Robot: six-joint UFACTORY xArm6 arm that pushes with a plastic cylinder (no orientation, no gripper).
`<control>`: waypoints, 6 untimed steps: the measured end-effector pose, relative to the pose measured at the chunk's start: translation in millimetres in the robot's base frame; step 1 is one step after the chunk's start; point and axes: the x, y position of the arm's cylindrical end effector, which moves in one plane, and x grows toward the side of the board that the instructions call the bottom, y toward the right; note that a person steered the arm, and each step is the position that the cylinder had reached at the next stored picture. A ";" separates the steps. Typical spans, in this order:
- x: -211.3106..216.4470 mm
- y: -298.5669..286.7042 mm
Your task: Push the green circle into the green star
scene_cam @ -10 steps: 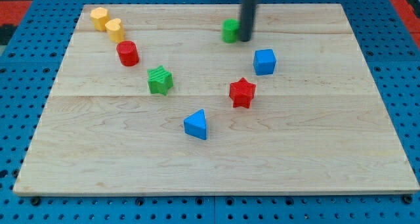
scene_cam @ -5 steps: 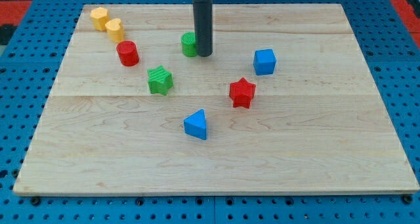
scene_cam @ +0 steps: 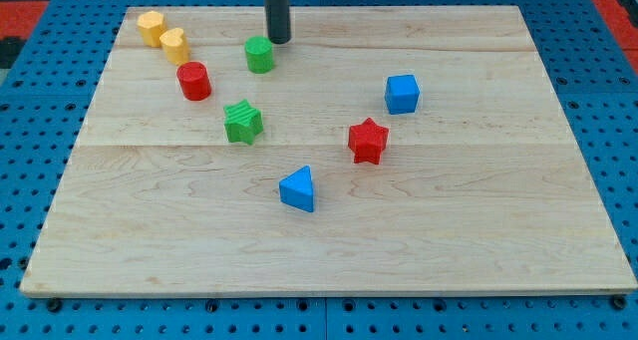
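The green circle (scene_cam: 259, 55) sits on the wooden board near the view's top, left of centre. The green star (scene_cam: 242, 122) lies below it and slightly to the left, with a clear gap between them. My tip (scene_cam: 278, 40) is just above and to the right of the green circle, close to its upper right edge.
A red cylinder (scene_cam: 193, 82) stands left of the green circle. Two yellow blocks (scene_cam: 162, 36) sit at the top left. A blue cube (scene_cam: 402, 94), a red star (scene_cam: 368, 141) and a blue triangle (scene_cam: 298, 189) lie to the right and below. The board (scene_cam: 498, 230) rests on a blue pegboard.
The green circle has slid left across the top of the board, pushed by my tip. My tip has now moved from its right side to above and right of it.
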 end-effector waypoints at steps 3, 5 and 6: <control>37.8 5.7; 30.7 -26.3; 83.9 -29.0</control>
